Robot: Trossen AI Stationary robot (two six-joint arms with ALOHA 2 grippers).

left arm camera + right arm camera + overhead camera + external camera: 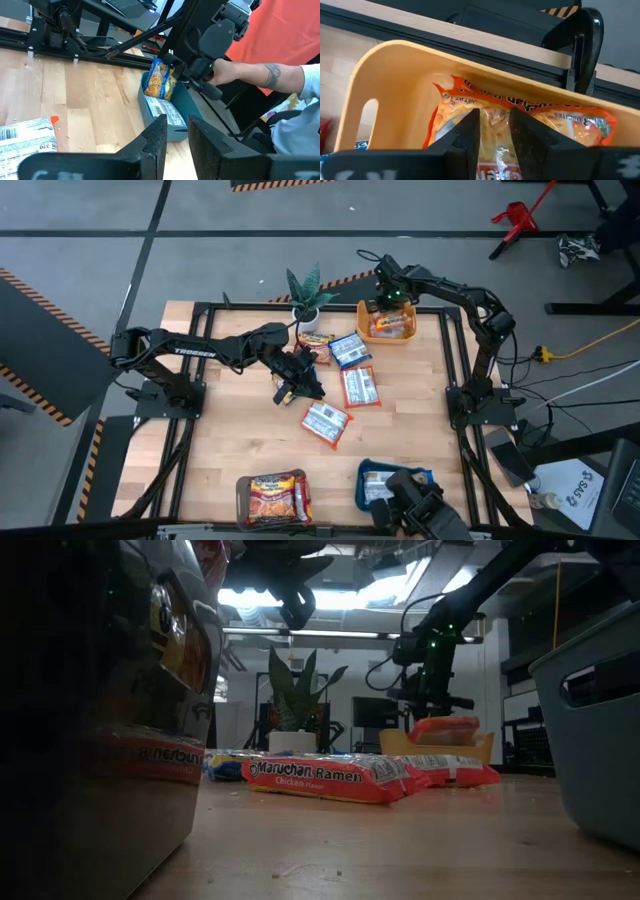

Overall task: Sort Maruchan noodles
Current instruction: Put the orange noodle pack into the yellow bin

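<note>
Near the table's front, red packets fill the brown tray (272, 498) and blue ones the teal tray (368, 476). At centre, the left gripper (298, 388) hovers empty, fingers nearly together, beside loose packets (327, 423); it should widen before descending. Farthest, the right gripper (388, 297), narrowly parted around a packet, hangs over the yellow tray (362, 318).

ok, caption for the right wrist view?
Right gripper holds an orange-label Maruchan packet in the yellow tray.
</note>
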